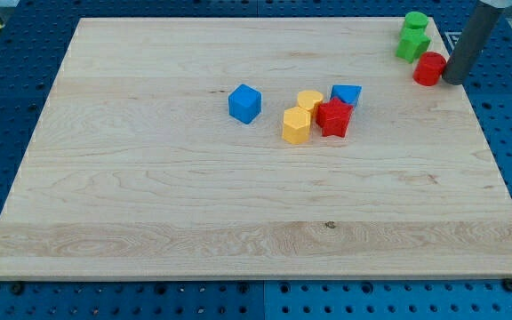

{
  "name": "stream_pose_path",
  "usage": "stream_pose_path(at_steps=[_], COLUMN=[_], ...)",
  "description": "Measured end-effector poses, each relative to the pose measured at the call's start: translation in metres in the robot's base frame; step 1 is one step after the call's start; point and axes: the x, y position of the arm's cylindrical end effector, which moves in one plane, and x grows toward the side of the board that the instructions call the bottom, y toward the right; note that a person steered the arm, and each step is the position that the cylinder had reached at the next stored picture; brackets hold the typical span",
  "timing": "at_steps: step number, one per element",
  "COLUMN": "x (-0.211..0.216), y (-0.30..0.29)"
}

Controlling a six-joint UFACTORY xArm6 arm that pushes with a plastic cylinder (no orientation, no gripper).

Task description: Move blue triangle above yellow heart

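The blue triangle (347,93) lies near the board's middle, just right of and slightly above the yellow heart (309,100). A red star (334,117) sits just below the triangle, touching the heart's right side. A yellow hexagon (297,126) lies below the heart. My tip (452,81) is at the view's upper right, right beside a red cylinder (430,68), far right of the blue triangle.
A blue cube (245,103) lies left of the cluster. Two green blocks (413,37) sit at the board's top right, above the red cylinder. The wooden board (149,204) ends close to the right of my tip.
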Motion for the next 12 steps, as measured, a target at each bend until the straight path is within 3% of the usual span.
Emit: stream_pose_path(at_steps=[3, 5, 6, 8, 9, 12], x=[-0.005, 0.037, 0.037, 0.029, 0.029, 0.017], y=[-0.005, -0.01, -0.062, -0.111, -0.169, -0.202])
